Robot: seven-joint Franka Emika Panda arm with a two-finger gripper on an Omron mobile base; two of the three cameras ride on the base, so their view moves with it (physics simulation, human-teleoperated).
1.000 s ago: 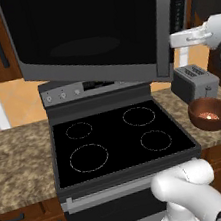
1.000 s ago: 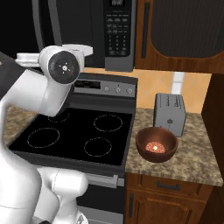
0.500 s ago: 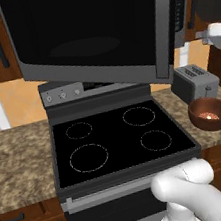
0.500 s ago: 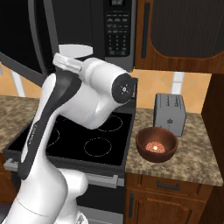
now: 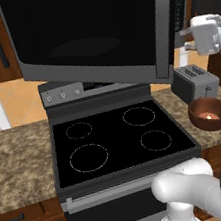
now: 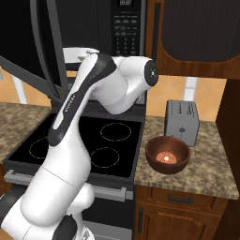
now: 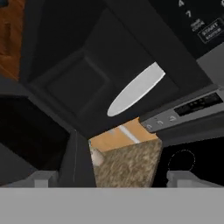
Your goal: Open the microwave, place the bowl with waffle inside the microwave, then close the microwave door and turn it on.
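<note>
The microwave (image 5: 95, 34) hangs above the stove with the microwave door (image 5: 86, 40) swung wide open toward me. In the hand view I look into its dark cavity at the white turntable plate (image 7: 135, 89), with the keypad (image 7: 203, 24) at upper right. My gripper (image 7: 113, 179) is open, fingertips (image 7: 43, 179) far apart with nothing between them. The white hand (image 5: 206, 34) hovers just right of the door's free edge, apart from it. The reddish-brown bowl (image 5: 210, 113) with the waffle (image 5: 208, 116) sits on the counter right of the stove, also seen as the bowl (image 6: 168, 154).
A grey toaster (image 5: 195, 81) stands just behind the bowl. The black stove top (image 5: 119, 139) lies below the open door. Granite counter (image 5: 16, 158) runs on both sides. Wooden cabinets (image 6: 197, 33) flank the microwave, and my arm (image 6: 108, 89) crosses the stove.
The hand has drawn back to the right from the door's free edge, and the jaws have opened. The arm has swung across the right base view. Door, bowl and toaster stay put.
</note>
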